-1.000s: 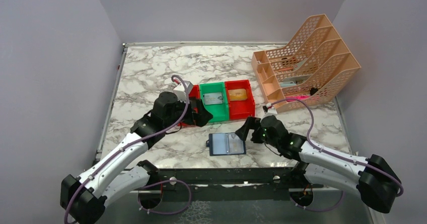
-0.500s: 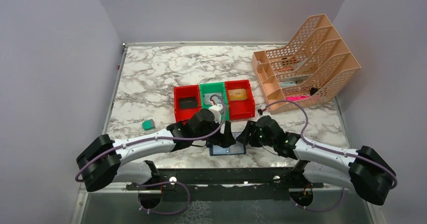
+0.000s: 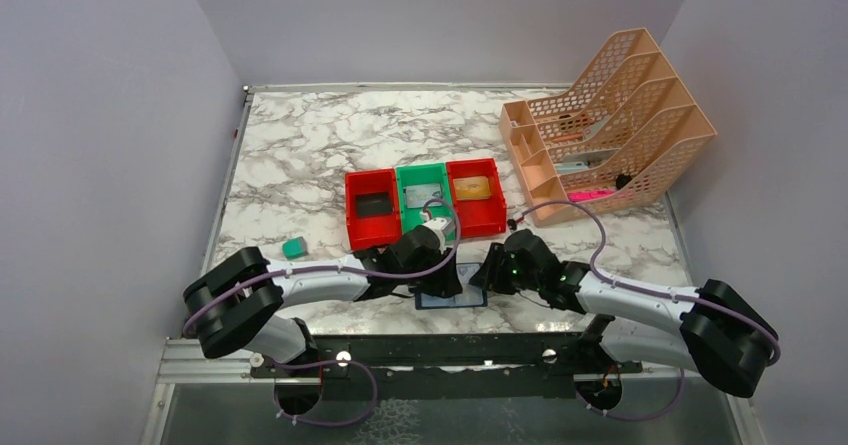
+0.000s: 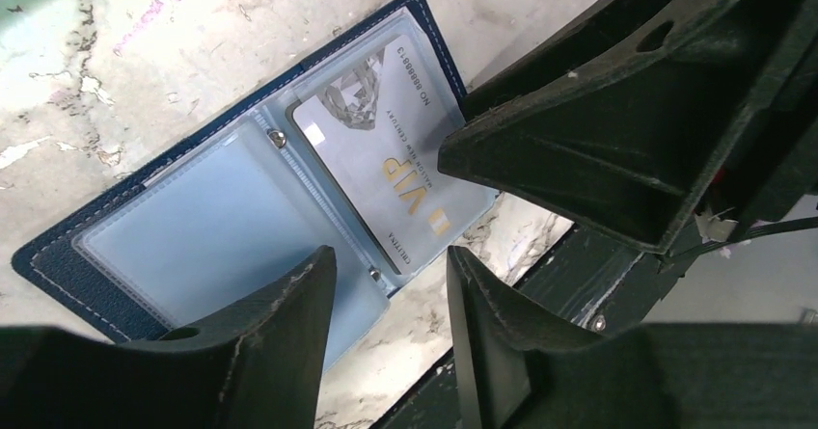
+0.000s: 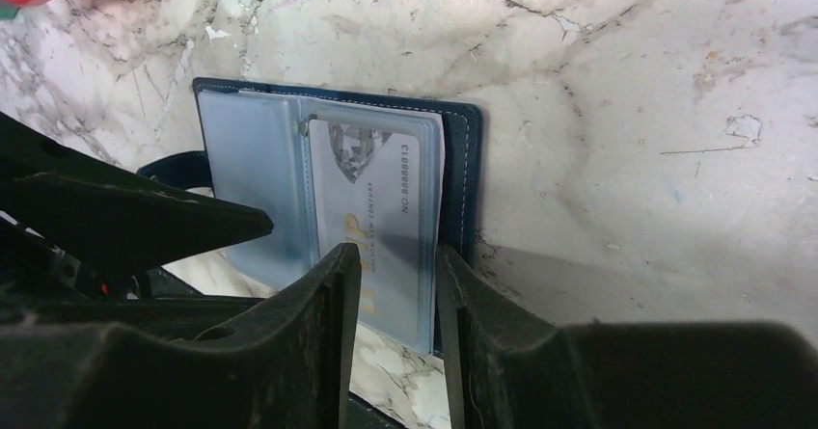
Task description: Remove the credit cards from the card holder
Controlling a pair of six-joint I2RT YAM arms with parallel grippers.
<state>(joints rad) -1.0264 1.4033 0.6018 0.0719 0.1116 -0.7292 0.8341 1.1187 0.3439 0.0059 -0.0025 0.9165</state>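
1. Top view: the card holder [image 3: 455,301] lies open between the left gripper [image 3: 443,277] and right gripper [image 3: 487,268].
2. Left wrist: left jaws are narrowly parted, empty, by the holder's fold (silver card [image 4: 386,159] just beyond).
3. Right wrist: right jaws are narrowly parted, empty. The card's long axis points at them, so the right arm is nearer.

My L gripper [image 4: 386,267] swung off the left red bin [image 3: 370,232] down over card holder [image 4: 193,246]; R gripper [image 5: 392,260] edged in closer
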